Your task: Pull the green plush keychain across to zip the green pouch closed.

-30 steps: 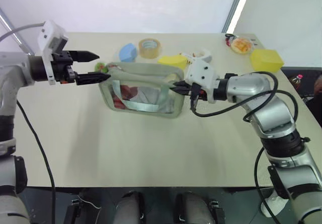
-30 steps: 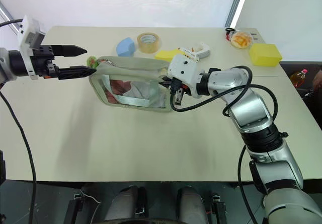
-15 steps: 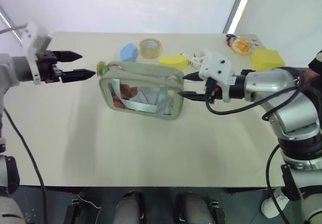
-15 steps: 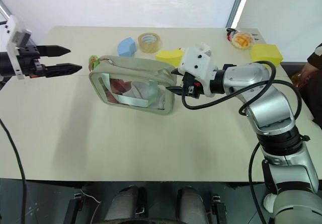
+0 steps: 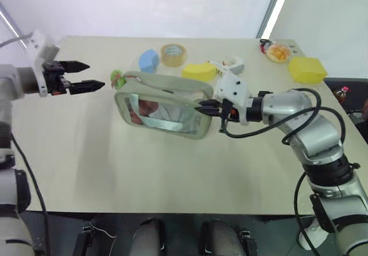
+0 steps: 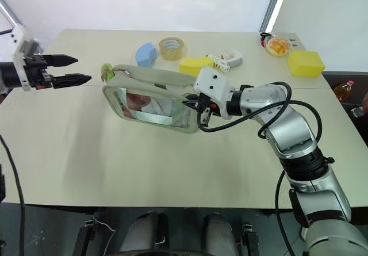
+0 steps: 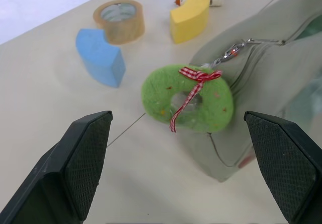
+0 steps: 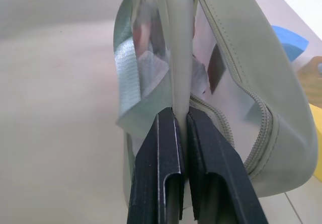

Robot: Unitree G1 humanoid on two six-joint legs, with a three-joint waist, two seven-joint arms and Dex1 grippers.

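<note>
- While the right gripper (image 8: 180,128) pinches the green pouch (image 5: 164,103) at its three o'clock end, it stands upright.
- The left gripper (image 5: 92,76), wide open and empty, hovers near the green plush keychain (image 7: 187,99) at nine o'clock.

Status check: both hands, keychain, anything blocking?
Left hand open, short of the green plush keychain. Right hand shut on the green pouch end edge. Nothing between left hand and keychain.

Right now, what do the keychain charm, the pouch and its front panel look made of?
Green plush keychain: fuzzy felt or plush, matte, with a red-and-white checked ribbon bow and a small metal clasp.
Green pouch: pale sage shell, smooth and matte with stitched seams, probably faux leather or coated fabric.
Window panel: clear glossy plastic; contents show through and it catches reflections.
</note>
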